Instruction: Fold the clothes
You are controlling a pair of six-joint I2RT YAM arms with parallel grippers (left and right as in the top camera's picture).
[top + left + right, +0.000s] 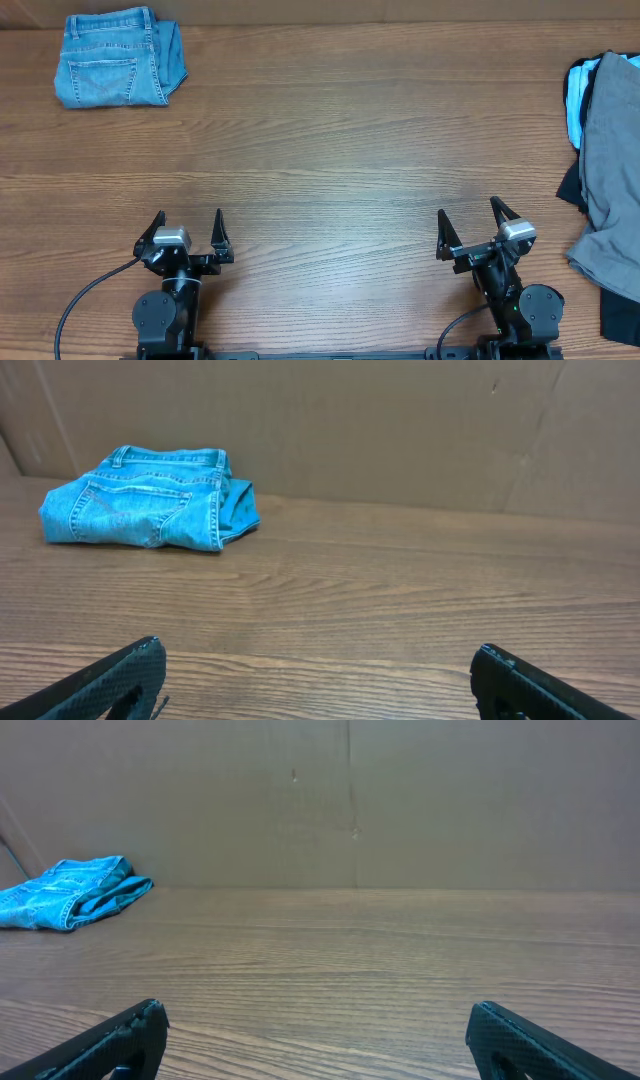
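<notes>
— What takes the most place in the overhead view?
— The wooden surface [330,150]. After it comes the heap of clothes at 3 o'clock, on the edge: a grey garment [615,170] lies on top, a pale-blue garment [577,100] shows at its upper side, and a dark garment [572,185] shows under it.
— And the jeans [115,57]?
— They are at about 10 o'clock, far from the heap. They are folded in a compact packet with one back pocket up. The left wrist view shows them near the cardboard wall [400,430].
— How are the arms?
— The left arm [165,310] is at 7 o'clock and the right arm [525,305] at 5 o'clock. The left jaws and the right jaws are both spread wide and hold nothing. They are well apart from all the clothes.
</notes>
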